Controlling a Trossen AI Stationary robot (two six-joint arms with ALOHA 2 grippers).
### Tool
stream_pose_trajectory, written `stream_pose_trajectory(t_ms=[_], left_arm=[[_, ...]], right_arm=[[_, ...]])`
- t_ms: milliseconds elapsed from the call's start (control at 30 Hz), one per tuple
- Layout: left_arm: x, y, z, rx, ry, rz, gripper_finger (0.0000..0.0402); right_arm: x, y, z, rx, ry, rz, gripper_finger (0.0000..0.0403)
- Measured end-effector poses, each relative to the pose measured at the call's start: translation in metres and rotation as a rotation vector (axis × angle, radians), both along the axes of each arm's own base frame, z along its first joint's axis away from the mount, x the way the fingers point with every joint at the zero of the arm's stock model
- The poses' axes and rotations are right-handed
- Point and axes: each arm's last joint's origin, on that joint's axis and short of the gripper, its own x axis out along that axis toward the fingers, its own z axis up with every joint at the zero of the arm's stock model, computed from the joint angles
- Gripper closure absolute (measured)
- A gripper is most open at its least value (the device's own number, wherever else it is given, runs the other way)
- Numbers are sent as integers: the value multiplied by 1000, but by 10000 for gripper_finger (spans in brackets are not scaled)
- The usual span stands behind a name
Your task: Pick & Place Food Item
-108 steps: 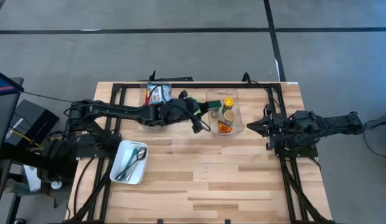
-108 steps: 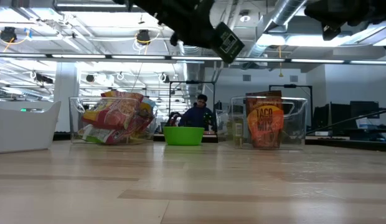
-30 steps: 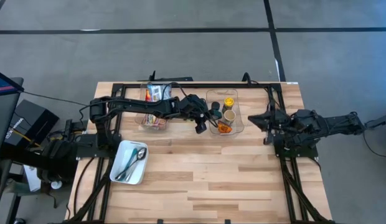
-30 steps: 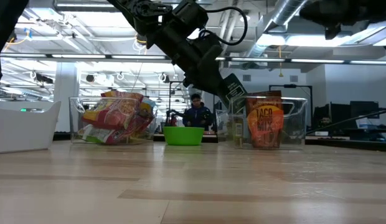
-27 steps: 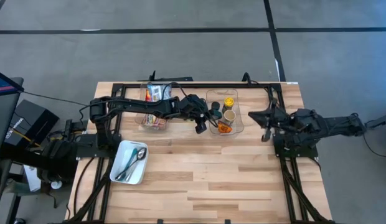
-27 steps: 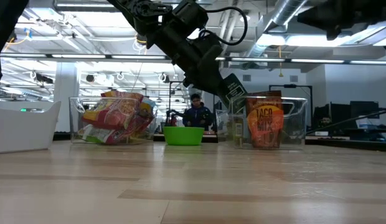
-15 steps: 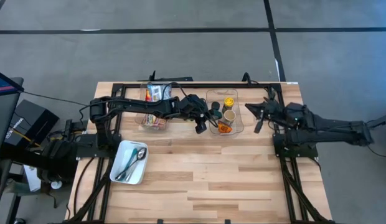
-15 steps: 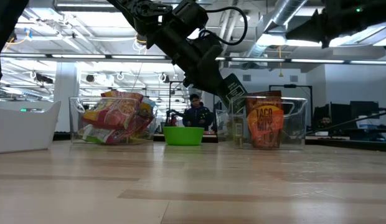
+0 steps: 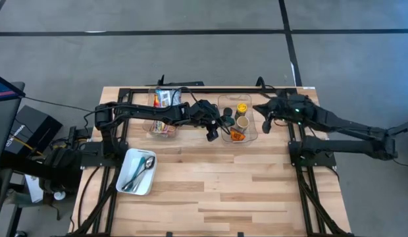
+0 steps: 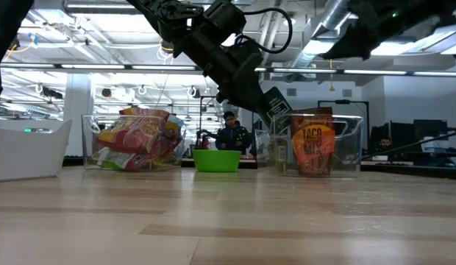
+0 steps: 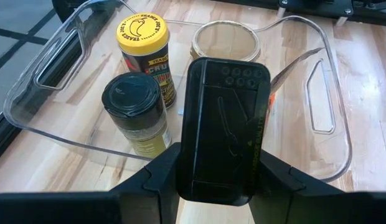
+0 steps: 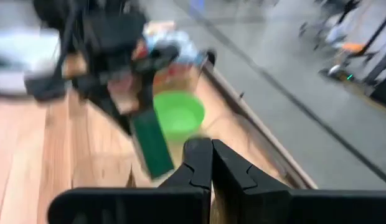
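A: High view, what's the left gripper (image 9: 212, 133) up to?

B: Arm's stretched toward 3 o'clock, fingers clamped on a dark flat package (image 11: 222, 128), held over the clear bin (image 9: 249, 134) edge.

A: And the right gripper (image 9: 259, 113)?

B: Reaching to 9 o'clock beside that bin, fingers pressed together, holding nothing.

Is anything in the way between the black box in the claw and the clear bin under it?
Nothing visible. The left claw holds the black box over the clear bin, above its bare bottom beside the jars.
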Motion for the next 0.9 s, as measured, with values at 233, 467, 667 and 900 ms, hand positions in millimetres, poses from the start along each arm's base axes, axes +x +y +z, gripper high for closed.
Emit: stream_pose_trajectory(t_ms=[233,467,667,900], left_arm=[[0,0,0,0,0,0,261],[0,0,0,-1,0,-1,261],[0,0,0,-2,0,-3,261],[0,0,0,-2,0,-3,261]], right_arm=[[26,-18,-5,-34,189,45,403],[53,-27,-11,2,293,133,403],[73,-32,-22,89,370,258,403],[89,-37,-30,129,406,295,403]])
